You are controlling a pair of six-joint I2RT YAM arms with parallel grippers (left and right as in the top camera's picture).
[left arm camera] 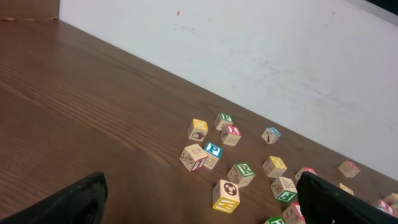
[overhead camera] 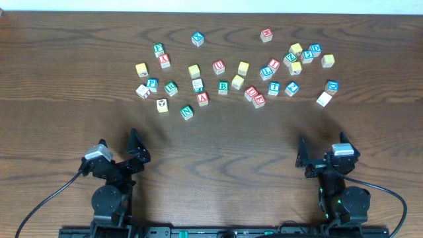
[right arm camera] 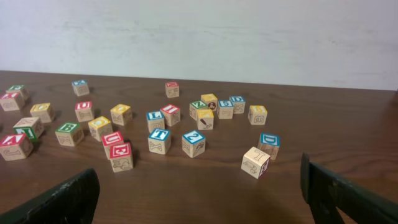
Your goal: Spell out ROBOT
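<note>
Tabletop (overhead camera: pixel 218 145); cubes (overhead camera: pixel 223 86) toward far edge

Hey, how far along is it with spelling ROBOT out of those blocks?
Nothing is done yet: the cubes lie scattered, no word lined up. Nothing in hand: left claw and right claw are open and empty. Left: gather R cube, B cube, T cube and two yellow cubes.

Cropped tools, unreadable faces

The lower edge cuts off most of the left tool (left arm camera: pixel 200 180) and the right tool (right arm camera: pixel 199 168) in their wrist views, and clips a green-topped cube (left arm camera: pixel 274 220) in the left one. Overhead, the yellow-faced cubes (overhead camera: pixel 193 70) show markings too small to read.
</note>
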